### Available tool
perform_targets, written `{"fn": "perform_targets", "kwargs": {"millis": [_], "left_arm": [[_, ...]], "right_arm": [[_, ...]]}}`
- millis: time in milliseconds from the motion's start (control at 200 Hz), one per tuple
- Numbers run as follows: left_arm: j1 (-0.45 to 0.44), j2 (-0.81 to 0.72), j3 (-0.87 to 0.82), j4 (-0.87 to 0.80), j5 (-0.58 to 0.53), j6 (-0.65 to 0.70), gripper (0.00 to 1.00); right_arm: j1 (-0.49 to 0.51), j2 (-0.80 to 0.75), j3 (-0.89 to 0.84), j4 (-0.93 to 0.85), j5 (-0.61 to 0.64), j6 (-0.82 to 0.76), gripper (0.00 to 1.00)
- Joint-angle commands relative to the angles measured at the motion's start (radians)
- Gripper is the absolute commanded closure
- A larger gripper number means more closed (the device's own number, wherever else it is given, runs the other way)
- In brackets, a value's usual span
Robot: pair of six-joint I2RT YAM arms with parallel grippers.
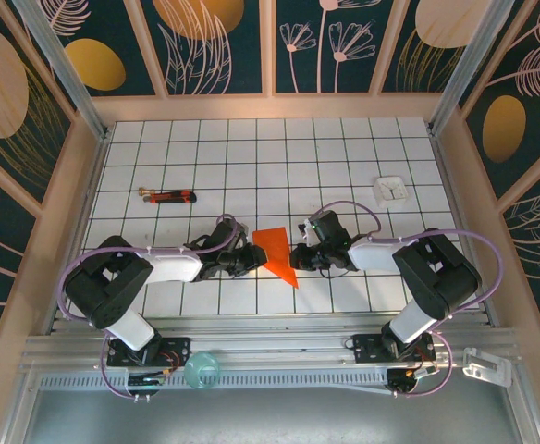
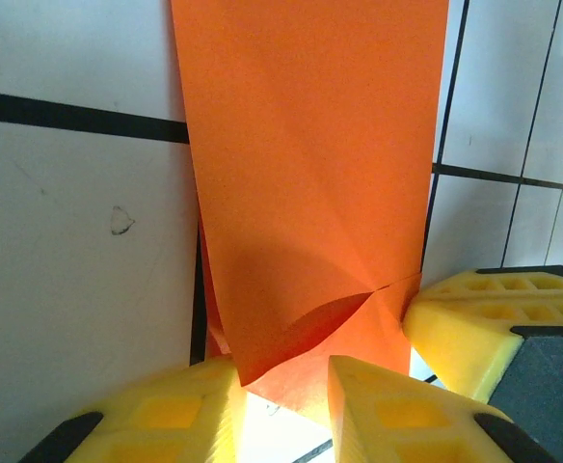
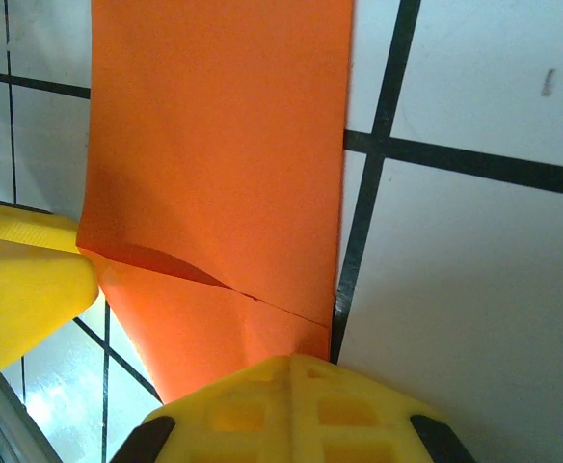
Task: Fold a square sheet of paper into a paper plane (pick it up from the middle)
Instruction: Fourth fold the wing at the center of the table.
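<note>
Yellow right fingers pressed together at folded orange-red paper sheet | left fingers apart | risk: crease skewed if sheet is dragged

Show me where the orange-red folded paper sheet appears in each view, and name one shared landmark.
Top external: the orange-red folded paper sheet lies at the picture centre, tip toward the near edge.
Left wrist: the sheet runs from the top edge down the middle.
Right wrist: the sheet covers the upper left and middle.
Shared landmark: the black grid lines of the white tiled table.
</note>
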Motion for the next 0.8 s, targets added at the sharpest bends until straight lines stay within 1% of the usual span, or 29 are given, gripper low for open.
{"fn": "perform_targets", "kwargs": {"millis": [0,215,305,545,686,746,776,796], "left_arm": [[-0.003,-0.02,0.023,-0.018,-0.008,0.013,0.71],[-0.002,-0.044,0.025,-0.032,-0.015,0.018,0.72],[-0.002,-0.046,0.028,-0.035,-0.011,0.022,0.74],[-0.003,-0.039,0.031,-0.04,-0.001,0.031,0.84],[-0.002,-0.033,0.034,-0.043,0.0,0.028,0.91],[-0.002,-0.04,0.026,-0.043,-0.004,0.015,0.97],[-0.002,-0.046,0.02,-0.04,-0.007,0.005,1.0],[-0.002,-0.051,0.014,-0.036,-0.008,-0.004,1.0]], "right_arm": [[-0.004,0.034,-0.024,-0.04,0.018,-0.006,1.0],[-0.002,0.039,-0.022,-0.043,0.019,-0.009,1.0],[-0.002,0.039,-0.019,-0.047,0.02,-0.011,1.0],[-0.002,0.041,-0.017,-0.049,0.022,-0.014,1.0],[-0.001,0.042,0.0,-0.056,0.02,-0.03,1.0],[-0.002,0.029,0.016,-0.067,0.03,-0.047,1.0],[-0.002,0.02,0.024,-0.076,0.037,-0.061,0.98],[-0.002,0.012,0.03,-0.083,0.042,-0.071,0.98]]}}
